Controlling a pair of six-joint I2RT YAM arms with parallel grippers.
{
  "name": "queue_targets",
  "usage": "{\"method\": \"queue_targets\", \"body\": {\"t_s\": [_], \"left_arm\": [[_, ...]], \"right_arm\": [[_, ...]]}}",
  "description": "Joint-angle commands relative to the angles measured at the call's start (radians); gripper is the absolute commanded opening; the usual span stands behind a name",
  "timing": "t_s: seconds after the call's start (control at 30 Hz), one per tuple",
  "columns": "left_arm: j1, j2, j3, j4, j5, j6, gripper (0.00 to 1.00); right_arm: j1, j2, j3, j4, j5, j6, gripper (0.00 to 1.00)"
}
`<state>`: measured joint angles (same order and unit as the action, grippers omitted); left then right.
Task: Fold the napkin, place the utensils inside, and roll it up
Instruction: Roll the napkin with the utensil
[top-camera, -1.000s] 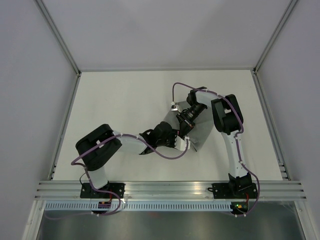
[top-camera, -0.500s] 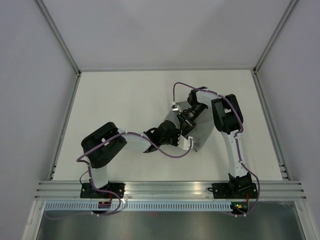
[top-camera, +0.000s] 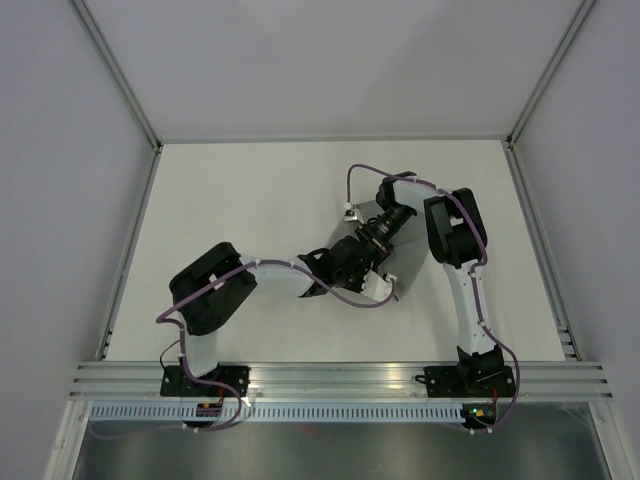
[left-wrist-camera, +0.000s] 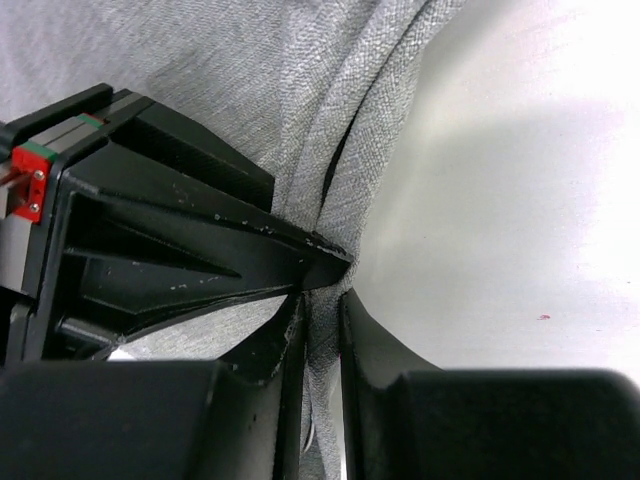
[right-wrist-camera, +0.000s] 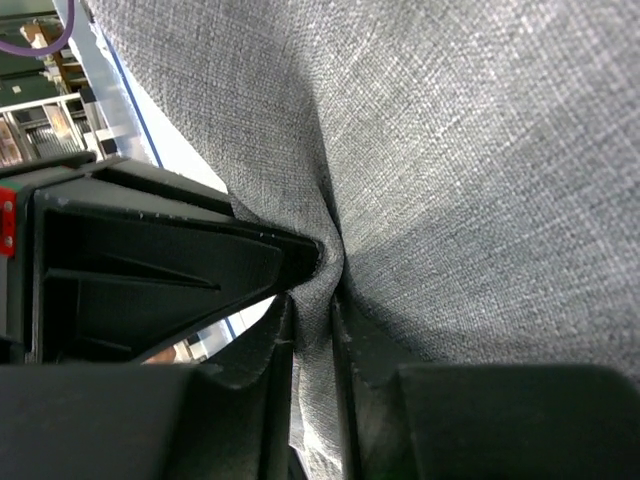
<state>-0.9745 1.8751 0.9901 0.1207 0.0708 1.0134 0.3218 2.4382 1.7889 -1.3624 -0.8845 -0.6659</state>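
Note:
The grey napkin (top-camera: 394, 271) lies right of the table's middle, mostly hidden under both arms. My left gripper (top-camera: 372, 278) is shut on a fold of the napkin (left-wrist-camera: 330, 110); in the left wrist view the cloth runs between the two fingers (left-wrist-camera: 320, 340). My right gripper (top-camera: 366, 243) is just behind it and is also shut on the napkin (right-wrist-camera: 480, 150), which is pinched into a crease between its fingers (right-wrist-camera: 315, 310). The two grippers are close together. The utensils are out of view.
The white table (top-camera: 240, 200) is enclosed by grey walls on three sides. An aluminium rail (top-camera: 340, 380) runs along the near edge with both arm bases on it. A purple cable (top-camera: 365, 172) loops off the right arm.
My left arm has shifted only slightly right, closing its gripper on the napkin beside the right gripper. Less grey cloth shows on the table now. The right arm has barely moved.

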Motion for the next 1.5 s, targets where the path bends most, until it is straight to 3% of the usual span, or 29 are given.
{"method": "queue_targets", "body": {"t_s": [0.0, 0.07, 0.17, 0.43, 0.57, 0.8, 1.1, 1.23, 1.33, 1.47], "left_arm": [[-0.021, 0.025, 0.088, -0.156, 0.033, -0.093, 0.02], [-0.023, 0.032, 0.129, -0.193, 0.047, -0.134, 0.02], [-0.023, 0.036, 0.177, -0.268, 0.064, -0.180, 0.02], [-0.023, 0.053, 0.237, -0.389, 0.122, -0.294, 0.02], [-0.020, 0.073, 0.289, -0.449, 0.161, -0.338, 0.02], [0.028, 0.131, 0.381, -0.564, 0.311, -0.426, 0.02], [0.157, 0.209, 0.407, -0.602, 0.566, -0.553, 0.02], [0.197, 0.266, 0.461, -0.656, 0.685, -0.581, 0.02], [0.229, 0.314, 0.489, -0.682, 0.770, -0.607, 0.02], [0.241, 0.363, 0.509, -0.717, 0.807, -0.613, 0.02]], "right_arm": [[-0.009, -0.013, 0.018, 0.177, 0.154, -0.021, 0.28], [-0.018, -0.059, 0.015, 0.198, 0.151, 0.005, 0.45], [-0.046, -0.120, 0.024, 0.239, 0.136, 0.057, 0.55], [-0.156, -0.249, 0.023, 0.420, 0.144, 0.268, 0.58], [-0.272, -0.323, -0.032, 0.581, 0.101, 0.431, 0.58], [-0.454, -0.513, -0.190, 0.756, 0.061, 0.493, 0.58], [-0.498, -0.867, -0.466, 0.908, 0.016, 0.399, 0.58], [-0.480, -1.010, -0.604, 0.913, -0.013, 0.213, 0.59], [-0.390, -1.105, -0.701, 0.863, 0.044, 0.050, 0.57], [-0.221, -1.214, -0.830, 0.868, 0.129, -0.041, 0.55]]}}
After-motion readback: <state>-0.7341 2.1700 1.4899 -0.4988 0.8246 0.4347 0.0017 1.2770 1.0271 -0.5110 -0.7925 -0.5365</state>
